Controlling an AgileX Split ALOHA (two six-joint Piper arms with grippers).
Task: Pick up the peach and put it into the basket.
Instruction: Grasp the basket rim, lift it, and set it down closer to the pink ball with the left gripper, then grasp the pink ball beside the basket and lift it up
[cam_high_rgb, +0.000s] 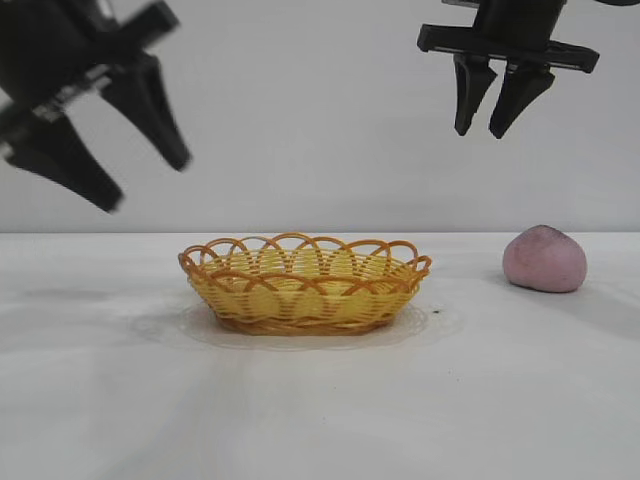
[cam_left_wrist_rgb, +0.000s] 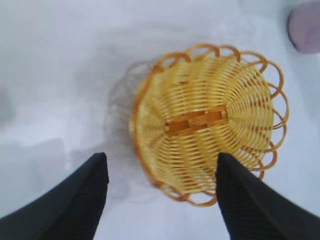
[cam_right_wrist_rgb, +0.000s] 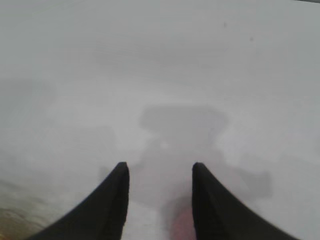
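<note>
The pinkish-mauve peach (cam_high_rgb: 544, 259) lies on the white table at the right; a corner of it shows in the left wrist view (cam_left_wrist_rgb: 305, 25) and a pink blur between the fingers in the right wrist view (cam_right_wrist_rgb: 182, 225). The yellow woven basket (cam_high_rgb: 303, 283) with an orange-brown looped rim stands at the table's middle, empty; it also shows in the left wrist view (cam_left_wrist_rgb: 210, 122). My right gripper (cam_high_rgb: 481, 130) hangs open and empty high above the table, up and left of the peach. My left gripper (cam_high_rgb: 150, 185) is open and empty, high at the left of the basket.
The white table (cam_high_rgb: 320, 400) runs to a plain pale back wall. Nothing else stands on it. The right gripper's shadow (cam_right_wrist_rgb: 182, 130) falls on the table below it.
</note>
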